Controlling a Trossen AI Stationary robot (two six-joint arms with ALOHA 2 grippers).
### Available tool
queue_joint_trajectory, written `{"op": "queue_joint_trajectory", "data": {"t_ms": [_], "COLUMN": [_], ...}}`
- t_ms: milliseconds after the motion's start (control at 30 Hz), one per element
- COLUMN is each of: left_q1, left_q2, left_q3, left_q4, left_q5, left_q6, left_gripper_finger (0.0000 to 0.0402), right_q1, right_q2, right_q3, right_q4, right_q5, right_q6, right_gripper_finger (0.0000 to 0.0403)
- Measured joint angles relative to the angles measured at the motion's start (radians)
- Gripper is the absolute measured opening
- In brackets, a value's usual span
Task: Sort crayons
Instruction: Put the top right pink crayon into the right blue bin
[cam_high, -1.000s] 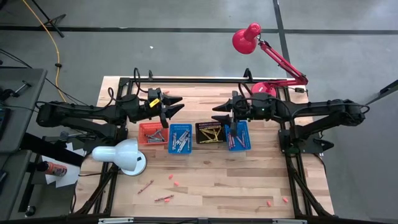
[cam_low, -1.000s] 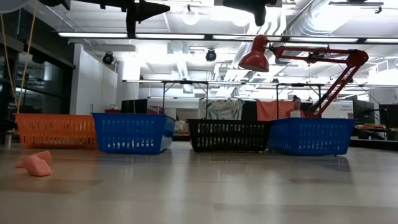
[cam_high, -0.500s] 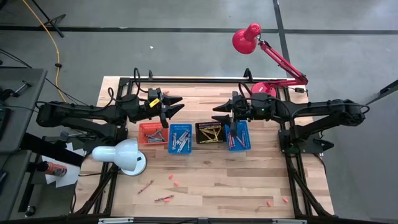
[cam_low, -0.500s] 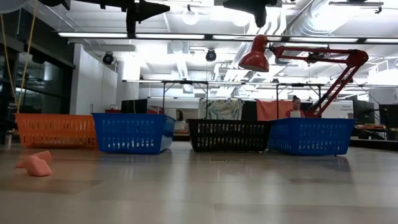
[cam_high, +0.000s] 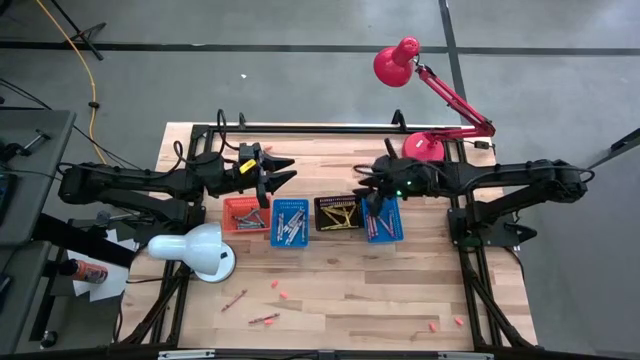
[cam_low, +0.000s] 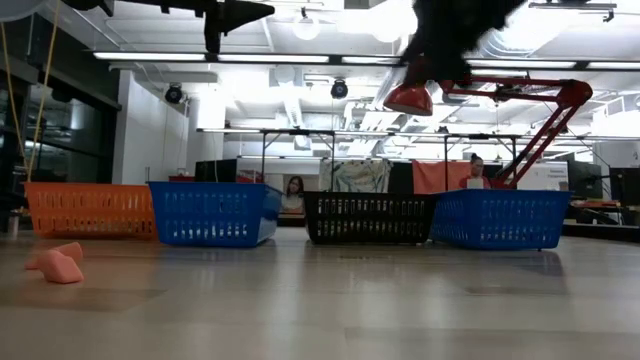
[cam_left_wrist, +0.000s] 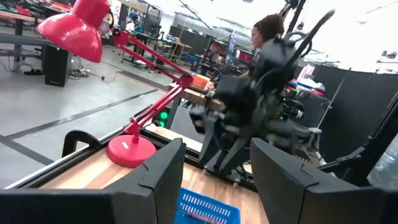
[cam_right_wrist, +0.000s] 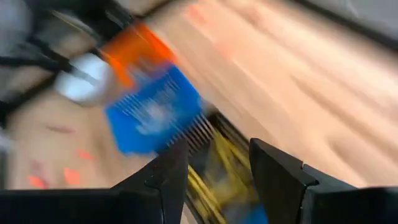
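Observation:
Loose crayons lie flat on the table's near part: a pair near the left (cam_high: 235, 298) (cam_high: 265, 319), small pink pieces (cam_high: 279, 290) (cam_low: 58, 264), and two at the near right (cam_high: 445, 323). More crayons lie in the orange (cam_high: 245, 213), blue (cam_high: 290, 222), black (cam_high: 337, 212) and right blue (cam_high: 384, 218) baskets. My left gripper (cam_high: 282, 170) (cam_left_wrist: 217, 180) is open and empty, high above the orange basket's far side. My right gripper (cam_high: 364, 190) (cam_right_wrist: 217, 168) is open and empty, tipped down over the black and right blue baskets.
A white lamp (cam_high: 195, 250) stands at the table's left near side, and a red lamp (cam_high: 425, 145) at the far right. The four baskets stand in a row mid-table. People show in the room beyond (cam_low: 295, 190) (cam_left_wrist: 270, 28).
My right gripper has tipped downward from level and come slightly toward the near edge, over the black and right blue baskets, moving fast and blurred. Its fingers stay apart. My left arm has kept still.

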Motion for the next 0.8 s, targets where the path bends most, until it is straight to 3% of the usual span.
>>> {"op": "queue_joint_trajectory", "data": {"t_ms": [167,267,467,633,800], "left_q1": [0.000,0.000,0.001,0.001,0.001], "left_q2": [0.000,0.000,0.000,0.000,0.000], "left_q3": [0.000,0.000,0.000,0.000,0.000], "left_q4": [0.000,0.000,0.000,0.000,0.000], "left_q5": [0.000,0.000,-0.015,-0.015,-0.015], "left_q6": [-0.006,-0.033,-0.083,-0.134,-0.147], "left_gripper_finger": [0.0172,0.0172,0.0172,0.0172,0.0172], "right_q1": [-0.070,-0.189,-0.444,-0.517,-0.521], "right_q2": [0.002,0.016,0.142,0.316,0.431], "right_q3": [0.000,-0.001,-0.001,-0.001,-0.001], "right_q4": [-0.332,-0.442,-0.446,-0.452,-0.370], "right_q5": [0.007,-0.085,-0.374,-0.408,-0.410], "right_q6": [0.165,0.144,-0.055,-0.176,-0.187], "right_gripper_finger": [0.0165,0.0165,0.0165,0.0165,0.0165]}}
